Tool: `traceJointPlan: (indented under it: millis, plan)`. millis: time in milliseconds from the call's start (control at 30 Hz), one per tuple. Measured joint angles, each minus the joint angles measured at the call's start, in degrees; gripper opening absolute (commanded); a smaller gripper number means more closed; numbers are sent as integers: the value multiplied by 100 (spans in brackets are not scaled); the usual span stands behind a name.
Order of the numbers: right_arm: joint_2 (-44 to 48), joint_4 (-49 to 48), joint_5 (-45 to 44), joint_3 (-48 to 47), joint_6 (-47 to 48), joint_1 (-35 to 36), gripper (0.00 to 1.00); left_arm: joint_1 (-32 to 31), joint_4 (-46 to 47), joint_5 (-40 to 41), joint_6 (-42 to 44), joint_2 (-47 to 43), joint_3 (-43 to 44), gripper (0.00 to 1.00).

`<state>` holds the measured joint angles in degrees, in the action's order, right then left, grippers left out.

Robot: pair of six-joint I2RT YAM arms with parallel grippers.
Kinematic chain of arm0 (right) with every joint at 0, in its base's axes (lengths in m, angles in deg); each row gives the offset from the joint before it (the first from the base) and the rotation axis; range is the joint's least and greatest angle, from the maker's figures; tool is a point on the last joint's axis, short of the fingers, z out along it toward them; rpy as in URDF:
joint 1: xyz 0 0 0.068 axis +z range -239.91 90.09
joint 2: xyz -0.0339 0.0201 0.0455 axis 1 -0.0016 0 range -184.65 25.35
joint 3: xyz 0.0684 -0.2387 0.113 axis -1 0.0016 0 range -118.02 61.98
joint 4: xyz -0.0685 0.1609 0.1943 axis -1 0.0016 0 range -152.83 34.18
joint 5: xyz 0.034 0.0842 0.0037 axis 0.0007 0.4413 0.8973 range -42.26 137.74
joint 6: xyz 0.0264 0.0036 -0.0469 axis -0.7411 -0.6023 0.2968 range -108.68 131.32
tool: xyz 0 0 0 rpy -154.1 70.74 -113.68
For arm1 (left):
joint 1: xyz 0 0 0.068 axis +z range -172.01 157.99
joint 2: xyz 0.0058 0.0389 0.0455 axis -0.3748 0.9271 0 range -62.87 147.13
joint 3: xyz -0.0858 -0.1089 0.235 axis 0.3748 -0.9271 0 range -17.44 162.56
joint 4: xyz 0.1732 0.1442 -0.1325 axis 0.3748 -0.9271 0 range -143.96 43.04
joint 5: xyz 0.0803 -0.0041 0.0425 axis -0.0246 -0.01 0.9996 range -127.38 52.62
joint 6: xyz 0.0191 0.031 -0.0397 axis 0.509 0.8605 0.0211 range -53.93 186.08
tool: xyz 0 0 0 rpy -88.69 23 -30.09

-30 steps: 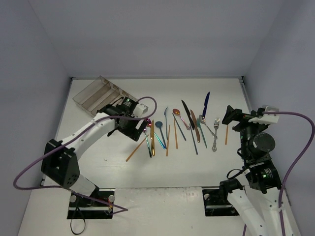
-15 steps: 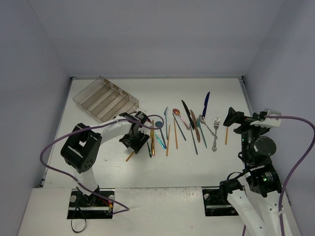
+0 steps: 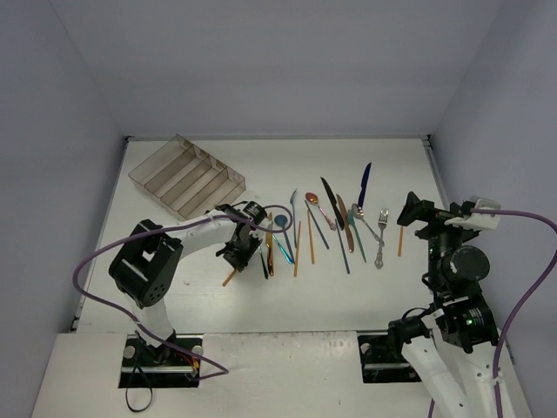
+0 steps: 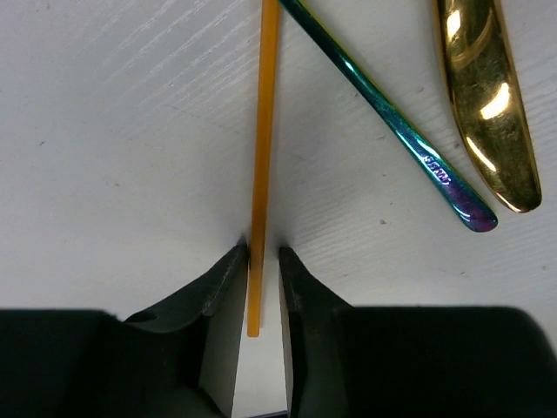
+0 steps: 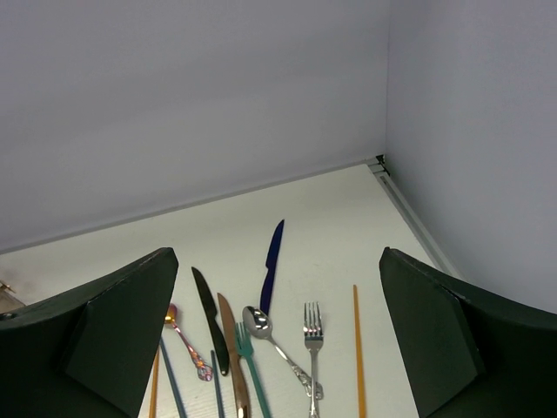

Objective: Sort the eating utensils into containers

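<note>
ok so the left claw is down on the white table, straddling the near end of a thin orange chopstick. Its jaws are nearly pinched together, but there's a sliver of daylight on one side, so I wouldn't call it a real grip. The chopstick lies flat at the left edge of the utensil row, just beside a teal iridescent handle and a shiny gold handle. My guess is it's super light, stiff and smooth, so it'll likely swivel or slip if held by the very tip. I'd grab further toward the middle. The clear plastic divided tray sits in the upper left of the overhead view, well apart from the row, and I can't see anything in its compartments. The right claw hangs wide open over on the right, holding nothing.
</note>
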<state>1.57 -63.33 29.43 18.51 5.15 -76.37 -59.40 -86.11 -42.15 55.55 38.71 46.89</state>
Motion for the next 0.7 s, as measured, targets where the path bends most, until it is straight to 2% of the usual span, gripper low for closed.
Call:
traceJointPlan:
  millis: [67,133,500,700]
  plan:
    - [32,2,-42,13,2,0,100,-25,14,-13,-56,-4,-9,3]
    - [74,9,-79,42,2,0,100,-31,57,-15,-120,-40,-56,0]
    - [101,43,-120,73,0,0,100,7,164,18,-534,-153,-198,0]
    - [101,50,-121,73,-3,0,100,243,102,-86,-874,-218,-328,0]
